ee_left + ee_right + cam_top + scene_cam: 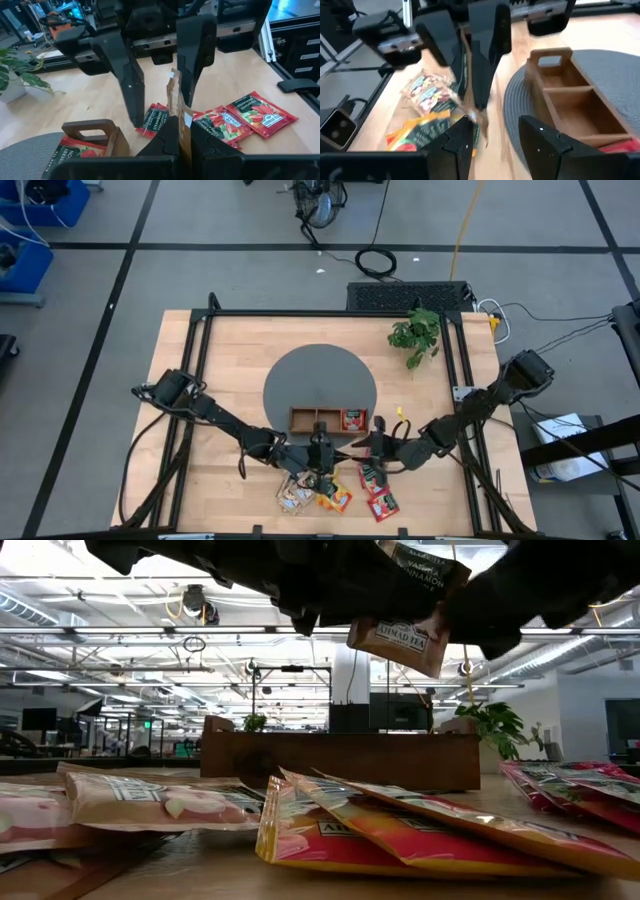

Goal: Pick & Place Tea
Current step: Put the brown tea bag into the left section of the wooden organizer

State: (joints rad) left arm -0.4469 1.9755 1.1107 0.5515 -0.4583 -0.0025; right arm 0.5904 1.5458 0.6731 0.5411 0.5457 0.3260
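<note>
Both arms meet over the near edge of the counter (230, 360), just in front of the wooden tray (327, 420) that sits on the round grey mat (320, 375). The left claw (184, 131) is pinched tight on a brown tea packet (175, 102), holding it on edge and lifted off the wood; from the low camera the same packet (405, 615) hangs tilted in the air above the tray's long side. The right claw (492, 132) faces it from the other side with its fingers (540, 137) spread apart — they hold nothing, and the brown packet stands just ahead of the gap between them.

The rest of the tea lies loose on the counter near the front edge. A beige packet with green marks (293, 495) and an orange-yellow packet (335, 500) lie beneath the left claw, overlapping one another. To the right of them, red packets (380, 490) lie flat in a small cluster — from the left wrist camera they (260, 112) show clearly, side by side and partly overlapping. One red packet (352, 418) is already in the tray's right-hand compartment; the other two compartments show bare wood.

A small potted plant (415, 332) stands at the far right corner of the counter, well apart from everything else.
</note>
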